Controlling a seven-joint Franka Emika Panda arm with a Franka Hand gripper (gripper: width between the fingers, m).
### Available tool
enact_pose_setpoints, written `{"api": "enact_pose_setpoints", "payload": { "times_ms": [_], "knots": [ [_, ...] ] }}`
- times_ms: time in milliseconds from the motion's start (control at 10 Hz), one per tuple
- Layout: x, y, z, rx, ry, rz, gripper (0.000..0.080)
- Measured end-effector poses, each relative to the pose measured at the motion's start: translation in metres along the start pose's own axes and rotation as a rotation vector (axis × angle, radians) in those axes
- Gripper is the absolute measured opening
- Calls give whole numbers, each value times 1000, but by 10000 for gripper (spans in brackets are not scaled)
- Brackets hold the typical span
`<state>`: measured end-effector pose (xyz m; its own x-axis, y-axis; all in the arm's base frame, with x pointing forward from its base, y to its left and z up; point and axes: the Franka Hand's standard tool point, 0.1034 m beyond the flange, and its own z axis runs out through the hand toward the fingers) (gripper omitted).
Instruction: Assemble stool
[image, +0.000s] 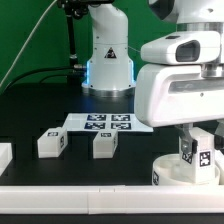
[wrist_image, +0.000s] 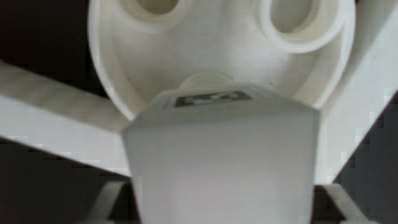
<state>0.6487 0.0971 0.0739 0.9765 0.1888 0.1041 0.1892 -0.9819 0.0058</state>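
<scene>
Jaws clamp one leg upright over the seat, at 4 o'clock on the counter, apparently to align it with a socket; two spare legs wait at 8 o'clock.

two legs before marker board | third leg on seat

No words or numbers can be read. A small triangle warning sign stands on the robot base. Black-and-white square tags mark the marker board, one loose leg, a second loose leg and a third leg. In the wrist view, a dark label on the third leg is too blurred to read.
</scene>
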Motion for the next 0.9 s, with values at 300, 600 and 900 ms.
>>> {"api": "enact_pose_setpoints", "payload": {
  "times_ms": [300,600,900],
  "knots": [
    [2,3,2,32,0,371,338],
    [0,1,2,50,-14,698,340],
    [-2,-6,2,43,-27,817,340]
  ]
}}
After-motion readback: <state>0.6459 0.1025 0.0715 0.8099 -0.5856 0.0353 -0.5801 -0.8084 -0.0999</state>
